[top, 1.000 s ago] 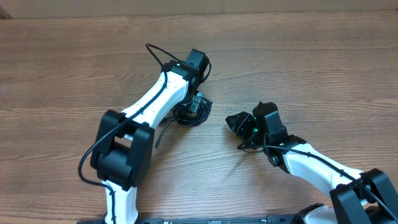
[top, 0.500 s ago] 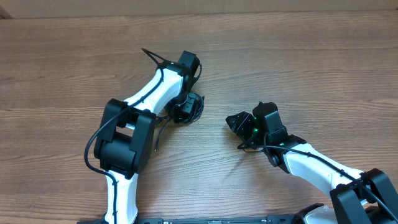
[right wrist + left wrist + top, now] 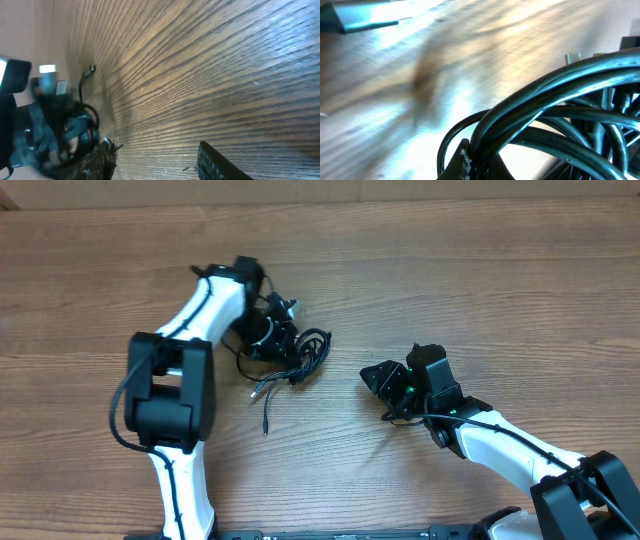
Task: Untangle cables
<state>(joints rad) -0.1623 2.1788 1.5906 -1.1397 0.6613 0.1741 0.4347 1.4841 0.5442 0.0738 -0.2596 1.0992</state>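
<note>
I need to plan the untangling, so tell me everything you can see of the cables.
The cables are thin, glossy black cords bunched in overlapping loops, held just above the wooden table left of centre. Two loose ends trail from the bunch toward the robot's side, one with a small pale tip. The left gripper is shut on the bunch's left side; its wrist view shows several loops crossing close up. Nothing else touches them.

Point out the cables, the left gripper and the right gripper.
cables [image 3: 308,352], overhead view, on the looped bunch.
left gripper [image 3: 281,340], overhead view, at its fingertips in the bunch.
right gripper [image 3: 159,162], right wrist view, midway between its open fingers.
</note>
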